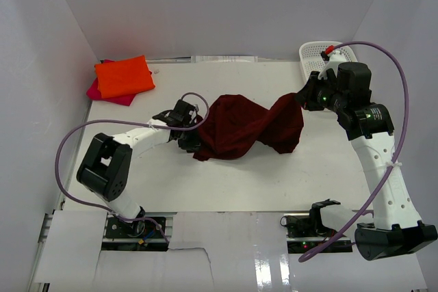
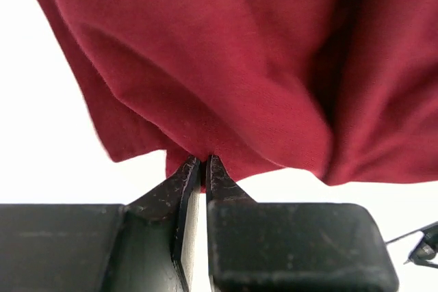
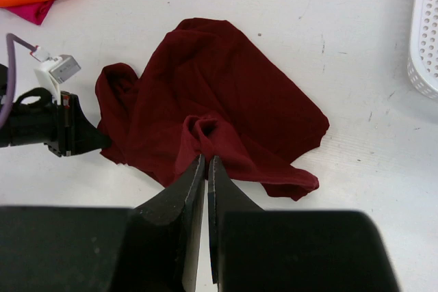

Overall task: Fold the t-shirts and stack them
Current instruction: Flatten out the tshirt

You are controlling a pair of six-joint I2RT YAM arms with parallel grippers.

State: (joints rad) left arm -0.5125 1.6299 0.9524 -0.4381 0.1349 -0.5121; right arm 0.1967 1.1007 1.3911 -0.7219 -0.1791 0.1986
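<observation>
Nearest me, along the bottom of the top view, the table (image 1: 226, 189) shows bare white just ahead of the arm bases.

Mid-frame, the dark maroon shirt (image 1: 246, 126) is strung between my two hands, twisted and sagging, bunched rather than flat. My left hand (image 2: 204, 161) is closed on a pinch of cloth at the shirt's left end, and its wrist view shows the fingertips squeezed together with fabric caught between them. My right hand (image 3: 206, 158) is clamped in the same way on a small fold at the right end, held up, with the rest of the shirt draped on the table beneath it.

Farther back, in the upper left, the orange shirt (image 1: 123, 75) lies folded on top of the pink shirt (image 1: 96, 91), of which only an edge peeps out below. In the upper right sits the white mesh basket (image 1: 316, 51), close behind my right hand and apart from the cloth.

I judge two of the three shirts finished and stacked. The maroon one is only gripped. It has yet to be spread flat, folded and carried to the pile at the far left.
</observation>
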